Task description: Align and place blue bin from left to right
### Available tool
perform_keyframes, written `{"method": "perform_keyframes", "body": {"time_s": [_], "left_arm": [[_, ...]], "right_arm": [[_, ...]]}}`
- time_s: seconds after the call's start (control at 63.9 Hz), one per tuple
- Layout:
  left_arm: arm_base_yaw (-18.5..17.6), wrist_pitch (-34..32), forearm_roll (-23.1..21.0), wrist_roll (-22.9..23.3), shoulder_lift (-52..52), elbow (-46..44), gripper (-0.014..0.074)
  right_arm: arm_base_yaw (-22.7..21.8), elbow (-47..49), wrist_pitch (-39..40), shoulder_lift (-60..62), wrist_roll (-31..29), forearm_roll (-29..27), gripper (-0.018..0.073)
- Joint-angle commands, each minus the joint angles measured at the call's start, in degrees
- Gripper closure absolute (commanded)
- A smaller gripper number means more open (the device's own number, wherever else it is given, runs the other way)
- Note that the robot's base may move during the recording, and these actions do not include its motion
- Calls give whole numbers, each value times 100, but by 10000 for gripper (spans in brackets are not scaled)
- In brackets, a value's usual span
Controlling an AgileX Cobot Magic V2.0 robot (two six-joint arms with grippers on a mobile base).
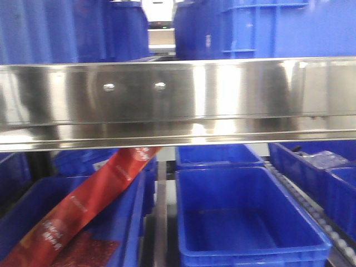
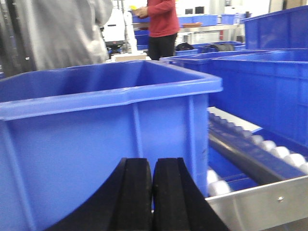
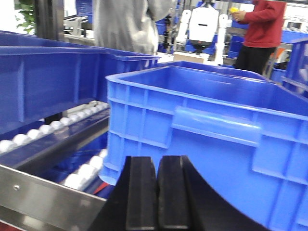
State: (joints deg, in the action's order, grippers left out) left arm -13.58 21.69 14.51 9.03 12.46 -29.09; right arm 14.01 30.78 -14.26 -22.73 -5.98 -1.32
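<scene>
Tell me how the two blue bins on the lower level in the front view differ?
The left bin holds a long red packet leaning out over its rim; the right bin looks empty. The right bin shows whole, rim and floor, while the left bin is cut off by the picture's edge. Both are blue plastic, open-topped, and sit side by side under the steel shelf.

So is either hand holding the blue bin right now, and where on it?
Neither. The left hand and right hand are both shut on nothing, each just short of a blue bin wall.
</scene>
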Motion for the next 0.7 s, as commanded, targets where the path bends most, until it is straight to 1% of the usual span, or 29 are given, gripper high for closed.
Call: {"method": "perform_keyframes", "body": {"time_s": [0.0, 0.626, 0.658, 0.689], "left_arm": [[-31, -91, -16, -6, -33, 0, 592], [-31, -91, -16, -6, -33, 0, 592], [-31, -75, -27, -6, -33, 11, 592], [-31, -40, -130, -6, -33, 19, 592]], "right_arm": [[-21, -21, 145, 32, -17, 66, 638], [-21, -21, 145, 32, -17, 66, 638], [-21, -21, 145, 32, -17, 66, 638], [-21, -21, 145, 32, -17, 66, 638]]}}
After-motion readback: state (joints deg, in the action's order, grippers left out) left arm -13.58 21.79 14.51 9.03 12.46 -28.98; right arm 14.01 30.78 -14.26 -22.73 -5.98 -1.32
